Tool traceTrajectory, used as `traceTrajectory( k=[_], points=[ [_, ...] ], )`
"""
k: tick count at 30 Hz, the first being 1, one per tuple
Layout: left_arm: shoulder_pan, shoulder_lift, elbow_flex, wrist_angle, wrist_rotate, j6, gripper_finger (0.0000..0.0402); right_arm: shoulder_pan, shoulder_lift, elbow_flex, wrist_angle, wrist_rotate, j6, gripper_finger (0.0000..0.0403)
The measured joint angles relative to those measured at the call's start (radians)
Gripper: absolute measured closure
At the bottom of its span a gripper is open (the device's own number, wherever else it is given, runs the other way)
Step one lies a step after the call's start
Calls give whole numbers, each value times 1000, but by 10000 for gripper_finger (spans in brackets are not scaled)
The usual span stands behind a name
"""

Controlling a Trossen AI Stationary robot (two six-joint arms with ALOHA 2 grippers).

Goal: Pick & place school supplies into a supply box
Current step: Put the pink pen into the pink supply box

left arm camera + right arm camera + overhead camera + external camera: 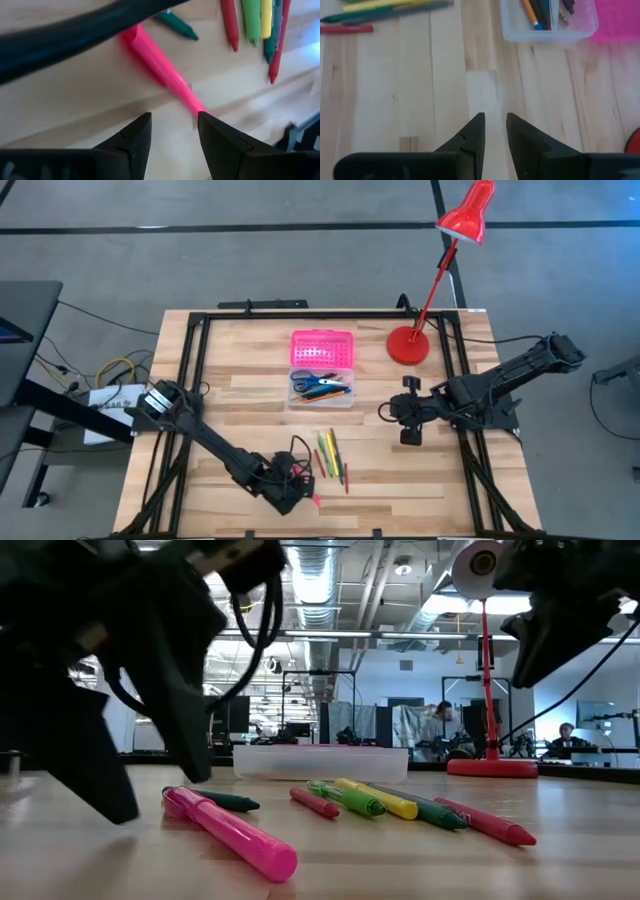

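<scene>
A pink marker (159, 69) lies flat on the wood near the table's near edge (315, 500), by a dark green one (177, 25). My left gripper (174, 117) is open and low over the pink marker's end (150, 790). Several red, green and yellow pens (331, 453) lie side by side beyond it (400, 802). The supply box (322, 388) sits mid-table, pink lid (322, 348) folded back, with scissors and pens in its clear base (547, 20). My right gripper (494, 117) hovers right of the box (385, 412), its fingers narrowly open and holding nothing. My left gripper has one fingertip (202, 117) right at the pink marker's thin end (192, 102), coming from above at a slant. I cannot tell whether it touches. The marker lies flat on the table and is not between the fingers.
A red desk lamp stands on its round base (408, 345) at the table's far right, its arm leaning over the edge. A black frame (190, 360) runs around the tabletop. Bare wood (420, 90) lies between the right gripper and the pens.
</scene>
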Motion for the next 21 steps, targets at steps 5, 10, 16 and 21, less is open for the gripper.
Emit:
traceTrajectory(
  k=[5,10,16,21],
  points=[
    [21,34,35,-28,1,-4,247,1,3,0,7,7,0,330],
    [36,52,51,-31,27,6,247,4,3,0,6,18,0,330],
    [37,54,51,-61,55,6,247,5,3,0,0,18,-9,330],
    [39,56,50,-87,80,6,247,5,3,0,-1,18,-10,330]
  ],
)
